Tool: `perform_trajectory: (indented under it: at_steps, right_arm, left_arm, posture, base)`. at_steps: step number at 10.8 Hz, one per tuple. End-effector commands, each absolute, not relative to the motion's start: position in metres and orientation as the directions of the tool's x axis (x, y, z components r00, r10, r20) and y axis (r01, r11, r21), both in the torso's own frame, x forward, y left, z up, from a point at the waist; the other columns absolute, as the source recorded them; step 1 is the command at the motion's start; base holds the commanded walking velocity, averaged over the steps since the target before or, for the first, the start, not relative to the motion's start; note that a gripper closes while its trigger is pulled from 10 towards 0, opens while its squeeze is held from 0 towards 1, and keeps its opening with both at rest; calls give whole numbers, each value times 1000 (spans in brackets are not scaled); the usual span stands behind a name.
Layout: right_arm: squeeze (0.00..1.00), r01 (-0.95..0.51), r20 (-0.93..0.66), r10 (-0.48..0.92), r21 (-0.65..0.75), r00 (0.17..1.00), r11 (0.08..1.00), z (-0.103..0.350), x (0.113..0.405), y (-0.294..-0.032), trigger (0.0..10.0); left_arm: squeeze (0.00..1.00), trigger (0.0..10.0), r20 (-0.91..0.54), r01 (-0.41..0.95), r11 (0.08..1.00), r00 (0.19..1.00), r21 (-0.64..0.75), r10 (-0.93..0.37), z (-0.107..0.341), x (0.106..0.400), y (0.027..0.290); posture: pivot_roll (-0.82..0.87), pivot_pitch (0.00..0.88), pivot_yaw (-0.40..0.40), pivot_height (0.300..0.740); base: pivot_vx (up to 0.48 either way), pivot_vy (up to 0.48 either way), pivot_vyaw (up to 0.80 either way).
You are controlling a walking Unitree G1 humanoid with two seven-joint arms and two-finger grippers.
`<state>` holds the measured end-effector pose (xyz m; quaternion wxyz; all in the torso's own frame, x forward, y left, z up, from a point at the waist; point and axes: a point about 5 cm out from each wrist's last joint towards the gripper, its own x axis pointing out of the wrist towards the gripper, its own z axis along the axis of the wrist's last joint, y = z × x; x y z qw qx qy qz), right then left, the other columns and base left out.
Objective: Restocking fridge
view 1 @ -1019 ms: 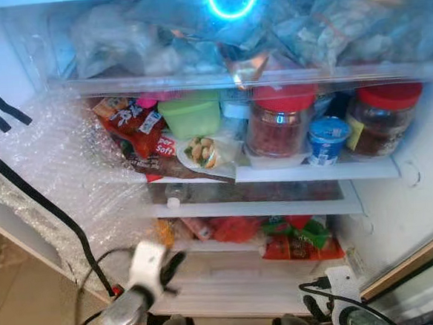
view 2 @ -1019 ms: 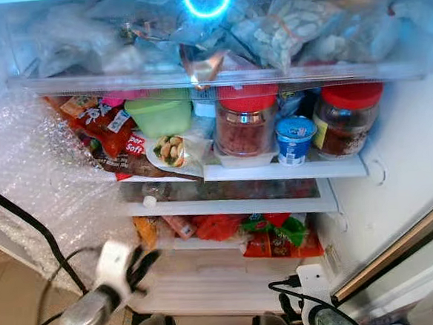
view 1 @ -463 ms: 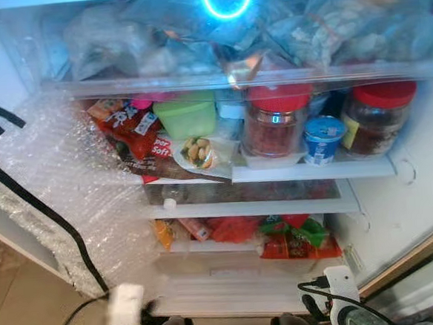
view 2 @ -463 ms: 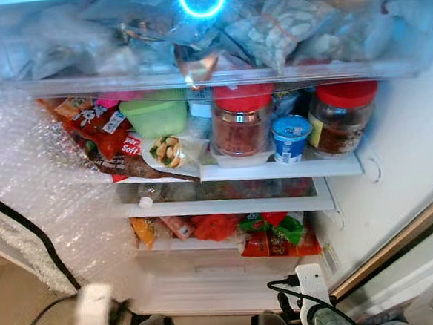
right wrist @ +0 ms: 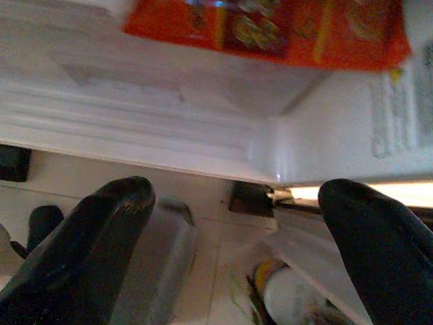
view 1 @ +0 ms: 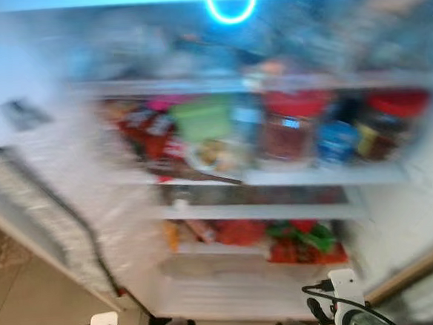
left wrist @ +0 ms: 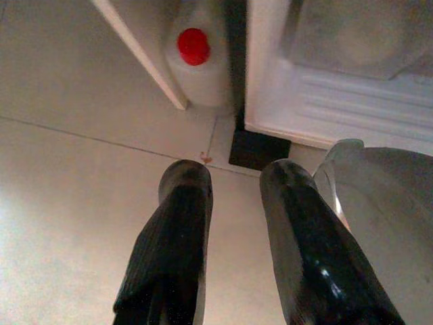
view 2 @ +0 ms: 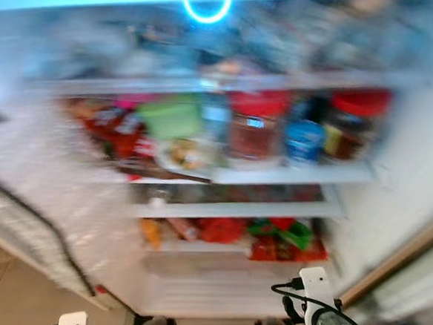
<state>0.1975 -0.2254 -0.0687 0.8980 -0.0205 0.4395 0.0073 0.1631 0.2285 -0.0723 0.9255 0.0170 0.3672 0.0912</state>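
Our left gripper [left wrist: 233, 203] hangs low with its two black fingers parted by a modest gap and nothing between them. Beyond its tips lies pale tiled floor [left wrist: 81, 176], and farther on a white plastic bottle with a red cap [left wrist: 194, 57] stands in the door's bottom rack, just beside the foot of the open white fridge [left wrist: 338, 101]. Our right gripper [right wrist: 237, 244] is spread wide and equally empty; it points at the fridge's white bottom ledge, above which an orange snack packet [right wrist: 270, 30] lies in the lowest compartment.

From the head, through heavy blur, the fridge looks well filled: a jar with a red lid [view 1: 285, 128] stands on its middle shelf with a green tub [view 1: 202, 119] to the left, and red and green packets [view 1: 300, 238] sit near its base.

We judge that we are between items — nothing is in hand. The next move calls for fetching something to stock.
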Motion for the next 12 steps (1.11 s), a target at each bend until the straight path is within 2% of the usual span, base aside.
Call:
perform_trajectory:
  at_steps: [1,12]
  right_arm:
    - [0,-23,-793,1,-17,609,1000,-70,196,-223,10000]
    - [0,-22,-799,-14,-35,602,999,-70,196,-223,10000]
  left_arm:
    - [0,10000,-680,-164,979,705,119,200,-73,161,232]
    - [0,10000,-697,-113,990,704,78,136,-79,160,218]
  posture:
    - [-8,40,11,655]
    - [-7,55,10,655]
  base:
    - [0,405,0]
    - [0,389,0]
